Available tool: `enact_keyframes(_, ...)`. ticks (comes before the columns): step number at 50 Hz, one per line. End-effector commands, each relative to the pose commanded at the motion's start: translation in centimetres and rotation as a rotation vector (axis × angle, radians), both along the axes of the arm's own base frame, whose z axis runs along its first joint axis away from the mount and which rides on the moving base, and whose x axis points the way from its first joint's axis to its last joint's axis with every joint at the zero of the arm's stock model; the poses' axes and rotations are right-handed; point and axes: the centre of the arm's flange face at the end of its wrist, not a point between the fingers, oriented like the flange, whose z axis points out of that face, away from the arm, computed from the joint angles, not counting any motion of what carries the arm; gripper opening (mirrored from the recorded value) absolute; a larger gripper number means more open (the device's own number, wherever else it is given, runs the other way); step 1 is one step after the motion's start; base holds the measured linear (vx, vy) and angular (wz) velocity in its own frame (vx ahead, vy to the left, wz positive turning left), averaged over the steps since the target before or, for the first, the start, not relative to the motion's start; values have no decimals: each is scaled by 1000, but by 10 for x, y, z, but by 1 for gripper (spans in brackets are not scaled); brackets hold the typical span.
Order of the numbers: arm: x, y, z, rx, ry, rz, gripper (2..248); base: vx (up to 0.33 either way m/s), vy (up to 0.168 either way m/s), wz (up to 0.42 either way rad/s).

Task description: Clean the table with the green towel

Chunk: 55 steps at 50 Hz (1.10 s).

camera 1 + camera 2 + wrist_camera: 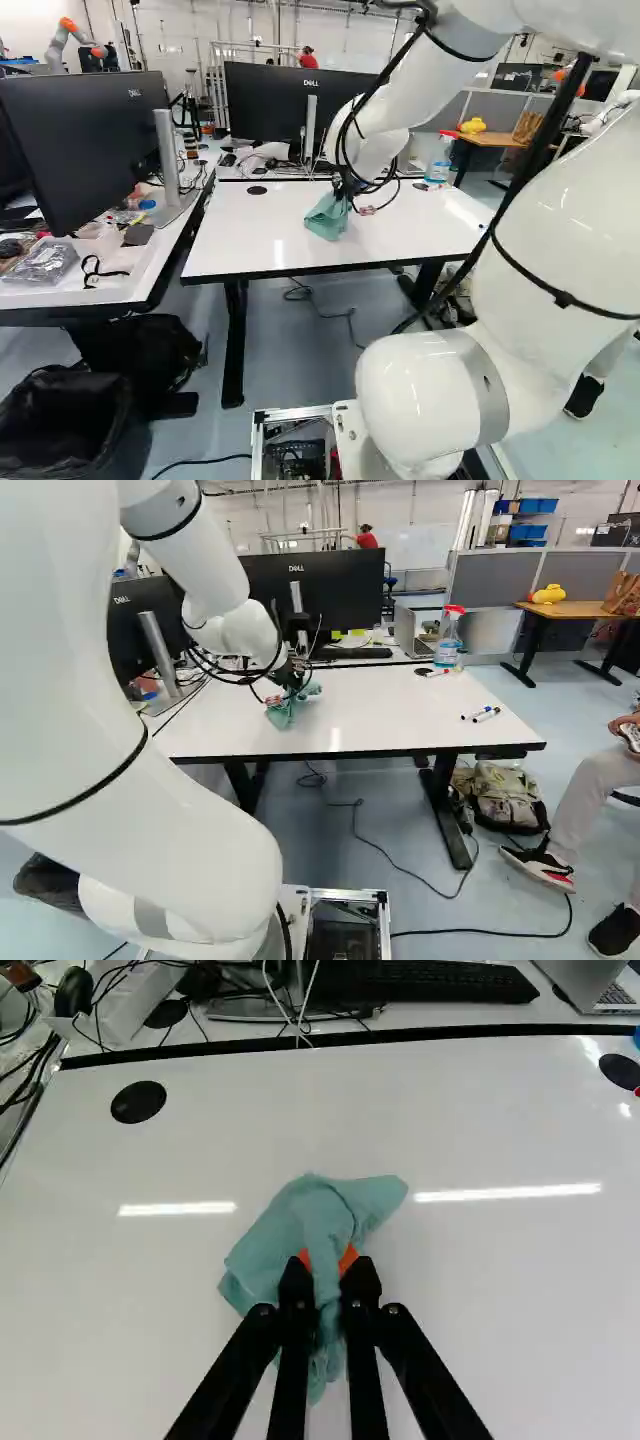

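The gripper (pixel 290 674) is pinching the towel (pixel 305 1222), a bunched fold caught between its two fingers, with the orange pads (pixel 350 1257) showing either side of the cloth. The rest of the towel spreads loosely ahead of the fingers, and a tail of it droops between them. It is all above the middle part of the table (pixel 270 250); whether its underside touches the top, I cannot tell.

At the table's far left is a black disc (pixel 139 1102), and at its far right a second disc (pixel 620 1072), with a red-capped marker (pixel 437 673) just beside it. The spray bottle (pixel 448 645), blue liquid inside and a red head, stands upright at the table's far edge, toward the right. Two pens (pixel 486 715) lie near the table's right edge.

Beyond the table's far edge are a monitor (pixel 285 105), a keyboard (pixel 450 978) and an open laptop (pixel 410 630). Left of the table, a desk (pixel 120 285) holds a large screen (pixel 80 140) and a clear plastic bag (pixel 45 262). Under the table's right part, a backpack (pixel 505 798) sits on the floor, and a black cable (pixel 385 852) snakes out from below.
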Motion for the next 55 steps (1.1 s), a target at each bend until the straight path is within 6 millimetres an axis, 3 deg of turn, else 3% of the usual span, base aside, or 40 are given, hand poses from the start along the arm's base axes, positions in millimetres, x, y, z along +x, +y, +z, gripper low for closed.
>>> enact_keyframes(31, 51, -39, 0, 0, -4, -78, 38, 0, 0, 0)
enact_keyframes(55, 48, -41, 0, 0, -4, -82, 38, 0, 0, 0)
